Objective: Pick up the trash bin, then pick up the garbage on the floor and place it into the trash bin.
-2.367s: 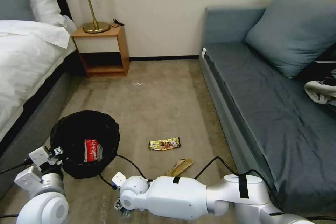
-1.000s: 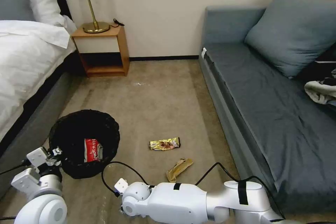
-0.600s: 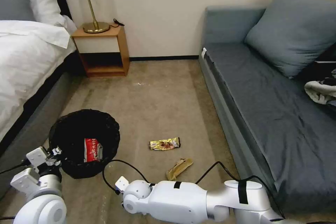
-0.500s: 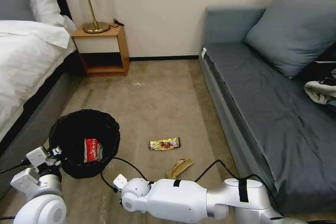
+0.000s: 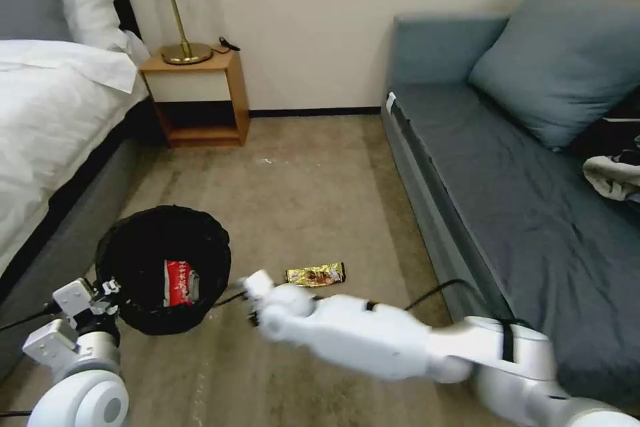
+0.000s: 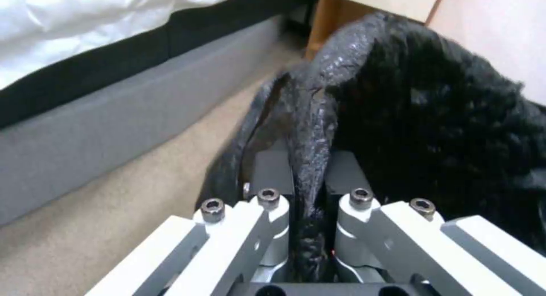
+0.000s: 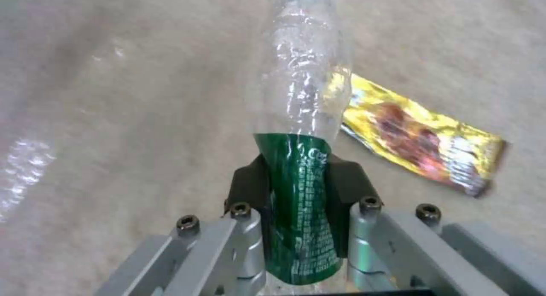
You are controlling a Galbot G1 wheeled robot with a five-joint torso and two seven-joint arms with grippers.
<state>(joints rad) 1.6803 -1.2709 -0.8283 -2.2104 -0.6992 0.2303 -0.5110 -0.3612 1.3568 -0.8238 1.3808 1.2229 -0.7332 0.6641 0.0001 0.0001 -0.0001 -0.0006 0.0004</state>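
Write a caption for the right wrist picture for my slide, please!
The right hand squeezes a clear bottle by its green label, above a shiny gold wrapper on the carpet.

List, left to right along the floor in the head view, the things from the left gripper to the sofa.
Left gripper pinching the bin's rim → round trash bin lined with crinkled black plastic, red-and-white wrapper inside it → right gripper → shiny gold-brown snack wrapper → blue-grey sofa.

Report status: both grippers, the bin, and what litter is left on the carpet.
Left gripper clamped on trash bin rim. Right gripper holds clear bottle, beside bin. Red-and-white wrapper binned; gold wrapper on floor. Nothing blocking.
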